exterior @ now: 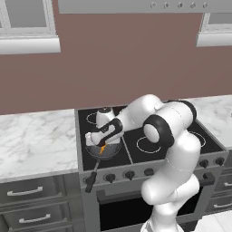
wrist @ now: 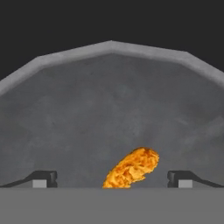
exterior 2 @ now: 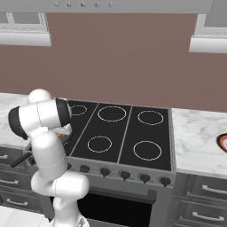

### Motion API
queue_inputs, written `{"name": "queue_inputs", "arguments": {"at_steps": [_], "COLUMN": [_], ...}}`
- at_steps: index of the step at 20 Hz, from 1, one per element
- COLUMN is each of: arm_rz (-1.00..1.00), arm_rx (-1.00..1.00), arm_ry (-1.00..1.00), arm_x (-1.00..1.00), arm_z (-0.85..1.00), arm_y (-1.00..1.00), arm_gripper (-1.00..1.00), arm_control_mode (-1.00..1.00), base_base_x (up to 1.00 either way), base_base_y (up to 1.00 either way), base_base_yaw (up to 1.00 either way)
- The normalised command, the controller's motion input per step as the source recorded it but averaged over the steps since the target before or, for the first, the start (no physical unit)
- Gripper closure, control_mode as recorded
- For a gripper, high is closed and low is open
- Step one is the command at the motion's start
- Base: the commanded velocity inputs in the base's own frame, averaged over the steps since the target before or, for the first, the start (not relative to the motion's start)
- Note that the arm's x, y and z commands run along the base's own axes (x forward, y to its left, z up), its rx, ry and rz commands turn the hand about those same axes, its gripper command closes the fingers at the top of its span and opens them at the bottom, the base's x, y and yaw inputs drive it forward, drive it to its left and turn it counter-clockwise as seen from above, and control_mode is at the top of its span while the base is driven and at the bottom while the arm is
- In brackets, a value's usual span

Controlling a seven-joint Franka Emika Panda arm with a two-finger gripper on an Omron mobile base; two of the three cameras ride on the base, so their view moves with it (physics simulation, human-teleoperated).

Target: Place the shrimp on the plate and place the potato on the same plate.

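Note:
The shrimp (wrist: 133, 167), an orange curved piece, lies on the grey floor of a black frying pan (wrist: 109, 100). My gripper (wrist: 112, 179) reaches down into the pan, open, its fingertips (wrist: 43, 178) wide apart on either side of the shrimp and not touching it. From the left base view the gripper (exterior: 101, 146) hangs over the pan (exterior: 108, 153) on the stove's front left burner, with the shrimp (exterior: 103, 148) just under it. The plate (exterior 2: 223, 142) peeks in at the right edge of the right counter. The potato is out of view.
The pan's long handle (exterior: 93, 176) sticks out over the stove's front edge above the knobs (exterior: 129, 174). The black cooktop (exterior 2: 119, 131) has several ringed burners. Marble counters (exterior: 36, 140) flank the stove, and a range hood (exterior: 136, 5) hangs overhead.

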Motion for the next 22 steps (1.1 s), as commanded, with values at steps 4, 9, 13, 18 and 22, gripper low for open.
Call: {"name": "queue_inputs", "arguments": {"at_steps": [4, 9, 13, 18, 22], "arm_rz": [0.0, 0.0, 0.0, 0.0, 0.0], "arm_rx": [0.0, 0.0, 0.01, 0.02, 0.03], "arm_ry": [0.0, 0.0, 0.0, 0.0, 0.06], "arm_x": [0.0, 0.0, 0.0, 0.0, 0.0], "arm_z": [-0.33, -0.43, -0.42, -0.34, -0.24], "arm_y": [0.0, 0.0, 0.0, 0.0, 0.0], "arm_gripper": [-1.0, 1.0, 1.0, 1.0, 1.0], "arm_control_mode": [-1.0, -1.0, -1.0, -1.0, -1.0], "base_base_x": [0.0, 0.0, 0.0, 0.0, 0.0], "base_base_y": [0.0, 0.0, 0.0, 0.0, 0.0], "base_base_yaw": [0.0, 0.0, 0.0, 0.0, 0.0]}}
